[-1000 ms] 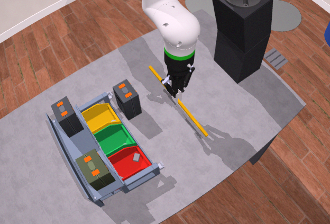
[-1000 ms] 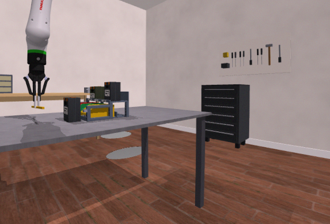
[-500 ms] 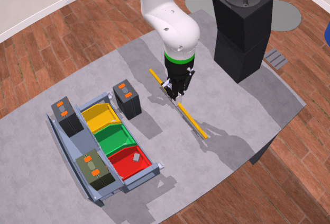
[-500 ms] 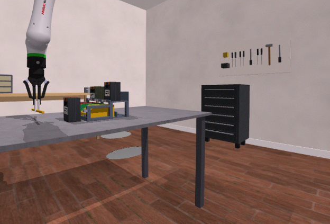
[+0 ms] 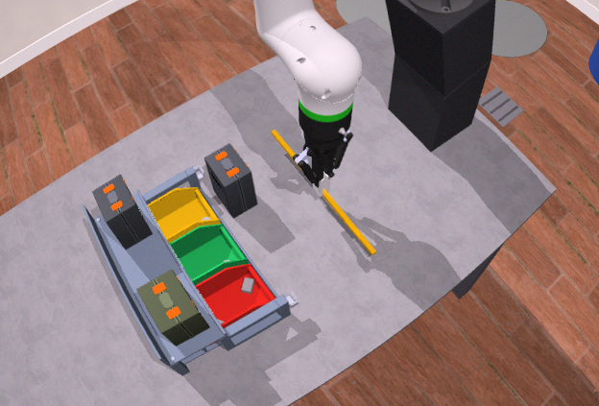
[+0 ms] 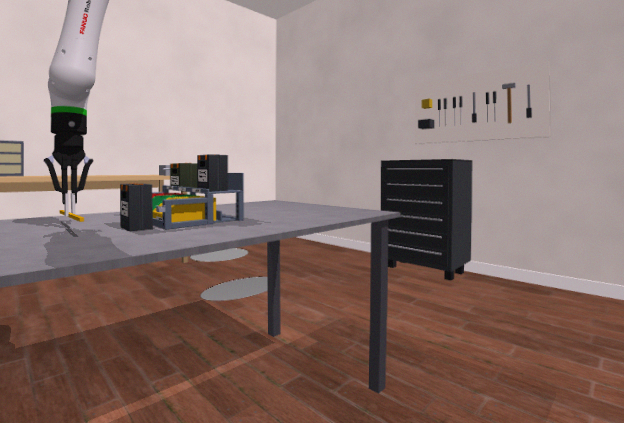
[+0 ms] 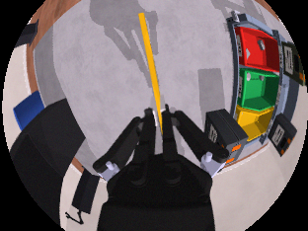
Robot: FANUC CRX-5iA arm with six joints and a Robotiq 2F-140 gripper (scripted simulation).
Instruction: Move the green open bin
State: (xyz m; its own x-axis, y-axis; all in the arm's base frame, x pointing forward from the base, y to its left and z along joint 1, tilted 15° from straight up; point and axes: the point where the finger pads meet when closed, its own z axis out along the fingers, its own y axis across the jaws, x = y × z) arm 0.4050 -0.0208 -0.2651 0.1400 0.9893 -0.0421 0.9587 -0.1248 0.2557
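Note:
The green open bin point(image 5: 207, 250) point(image 7: 262, 94) sits in the shelf's lower level point(image 5: 257, 324) point(image 6: 187, 223), between the yellow bin point(image 5: 179, 215) point(image 6: 187, 212) point(image 7: 253, 123) and the red bin point(image 5: 225, 300) point(image 7: 254, 53). Small light parts show in the green bin in the wrist view. The open fronts face my side. My gripper point(image 5: 321, 186) point(image 6: 69, 212) point(image 7: 158, 102) is shut on a long yellow bar point(image 5: 349, 224) point(image 6: 78, 218) point(image 7: 149, 58). It holds the bar roughly level, a little above the table top, away from the shelf and out in front of the bins.
A dark case point(image 5: 232, 188) point(image 6: 135, 206) point(image 7: 224, 128) stands on the table in front of the yellow bin's end. Another dark case point(image 5: 124, 216) point(image 6: 212, 173) point(image 7: 282, 136) and an olive case point(image 5: 172, 311) point(image 6: 182, 175) stand on the upper level. Light-coloured clips point(image 5: 291, 299) point(image 5: 200, 172) stick out at the shelf's front corners.

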